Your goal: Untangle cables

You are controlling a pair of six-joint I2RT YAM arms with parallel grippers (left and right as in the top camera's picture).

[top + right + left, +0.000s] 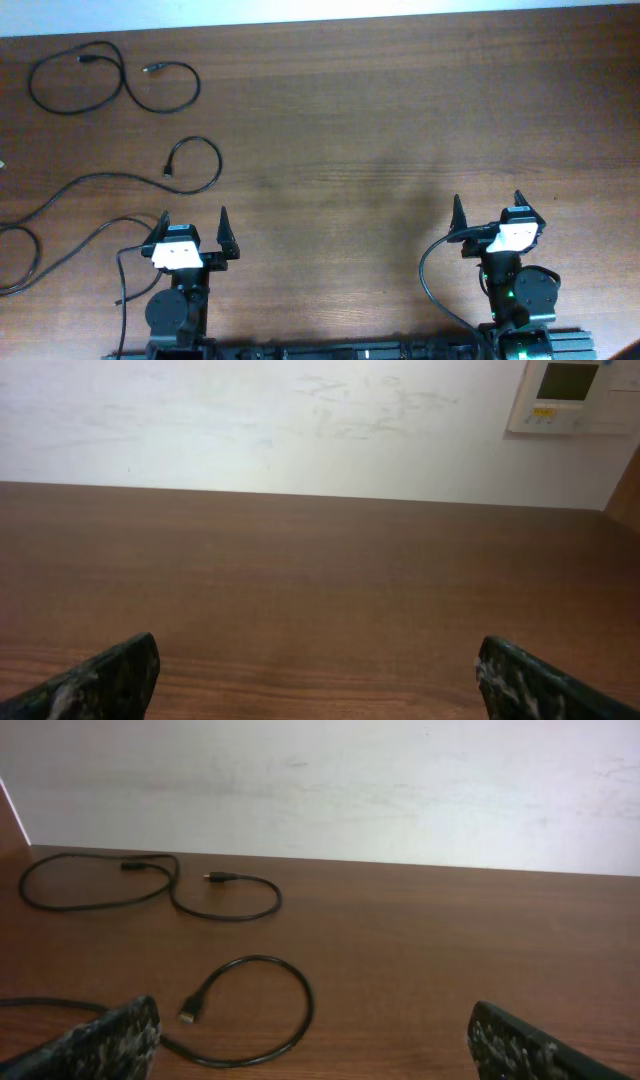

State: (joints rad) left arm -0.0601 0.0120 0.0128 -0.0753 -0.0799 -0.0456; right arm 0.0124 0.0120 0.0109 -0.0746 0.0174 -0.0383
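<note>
Cables point(197, 88) lay in sep. strands on table point(350, 130), left side: one looped far left, another curled nearer, just ahead of L gripper point(193, 214). L gripper wide open, empty. R gripper point(487, 197) at near right, likewise wide open, empty, well apart from cables.
</note>
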